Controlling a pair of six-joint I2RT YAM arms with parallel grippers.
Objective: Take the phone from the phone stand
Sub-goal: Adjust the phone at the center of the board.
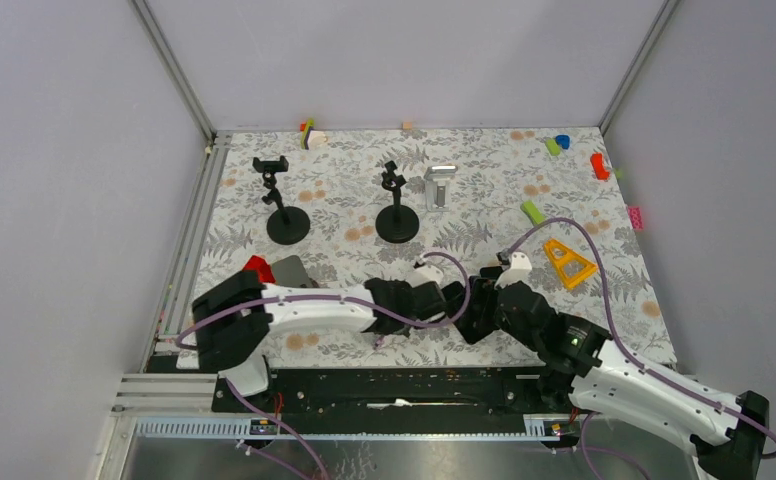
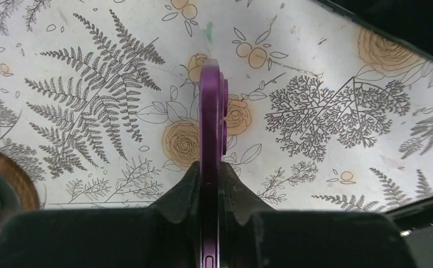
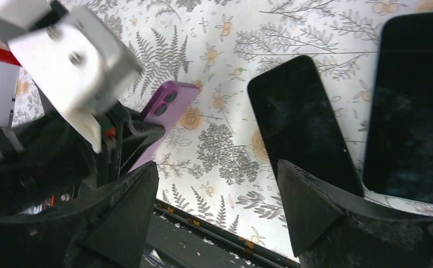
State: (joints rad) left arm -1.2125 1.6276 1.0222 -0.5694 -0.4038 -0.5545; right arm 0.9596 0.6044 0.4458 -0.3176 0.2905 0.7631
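Black and bare, one phone stand is well beyond the left gripper in the top view. A second black stand and a silver stand are also far beyond it. None of the three carries a phone. The right gripper is just beside the left gripper.

In the left wrist view, the left fingers are closed on a purple phone, held on its thin edge over the flowered cloth. I cannot tell if its far end touches the cloth.

In the right wrist view, the right gripper's fingers are spread wide and hold nothing. Two black phones lie flat on the cloth, near the left gripper.

In my judgement the removal itself is done, because the phone is away from every stand. What is left is probably to lay it down and release it.
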